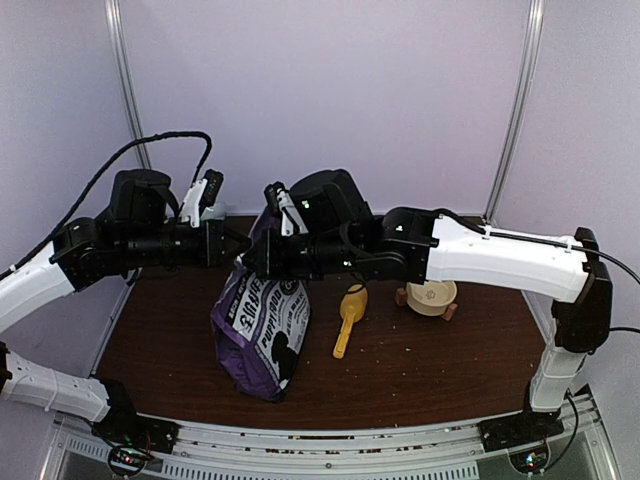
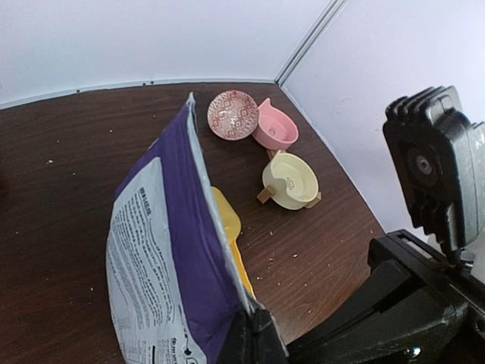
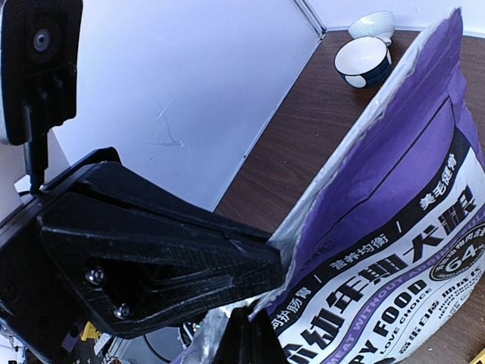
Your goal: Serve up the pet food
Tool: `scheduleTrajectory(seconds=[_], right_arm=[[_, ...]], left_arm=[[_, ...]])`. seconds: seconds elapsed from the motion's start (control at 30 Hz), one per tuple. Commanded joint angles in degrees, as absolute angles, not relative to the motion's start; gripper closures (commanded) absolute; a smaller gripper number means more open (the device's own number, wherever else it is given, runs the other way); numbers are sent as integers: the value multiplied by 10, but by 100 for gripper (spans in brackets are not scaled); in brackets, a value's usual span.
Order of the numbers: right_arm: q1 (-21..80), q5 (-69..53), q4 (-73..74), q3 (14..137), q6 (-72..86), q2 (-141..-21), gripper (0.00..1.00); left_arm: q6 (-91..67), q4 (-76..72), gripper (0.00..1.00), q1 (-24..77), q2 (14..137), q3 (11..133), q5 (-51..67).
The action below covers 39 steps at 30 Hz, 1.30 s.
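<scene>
Kibble shows in no view: the pet food is out of sight, and the walls of the purple bag point(image 1: 262, 322) hide what is inside it. The bag stands upright on the worktop point(image 1: 420, 372), with its top edge pulled up between the two arms. The left gripper point(image 2: 254, 335) is pinched tight on that edge from the left. The right gripper point(image 3: 244, 335) is clamped on the same edge from the right, and the two sit just beside one another.

A yellow scoop point(image 1: 349, 316) lies on the worktop just right of the bag, its handle toward the near edge. A cream bowl point(image 1: 431, 296) on a small wooden stand sits further right, apart from the scoop. Pale crumbs are scattered over the dark wood.

From above, the right arm reaches across the back of the worktop and covers what lies behind it. The left wrist view looks past the bag and shows a patterned pink dish point(image 2: 233, 115) touching a plain pink bowl point(image 2: 275, 126) at the far corner, beyond the cream bowl. The right wrist view alone shows two blue-and-white bowls point(image 3: 364, 59) near the wall, and the printed front of the bag close up.
</scene>
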State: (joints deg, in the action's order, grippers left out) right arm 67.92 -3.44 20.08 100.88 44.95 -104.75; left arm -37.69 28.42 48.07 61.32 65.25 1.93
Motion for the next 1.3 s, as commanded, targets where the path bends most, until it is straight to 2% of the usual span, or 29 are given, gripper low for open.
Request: scheduleTrajectory(seconds=[0.0,1.27], right_arm=[[663,35,294,988,448,-1052,100],[657,35,293,969,451,-1042,100]], left_arm=[[-377,291,100,475,576,679,-26],[-395,347,100,475,566,679,-93]])
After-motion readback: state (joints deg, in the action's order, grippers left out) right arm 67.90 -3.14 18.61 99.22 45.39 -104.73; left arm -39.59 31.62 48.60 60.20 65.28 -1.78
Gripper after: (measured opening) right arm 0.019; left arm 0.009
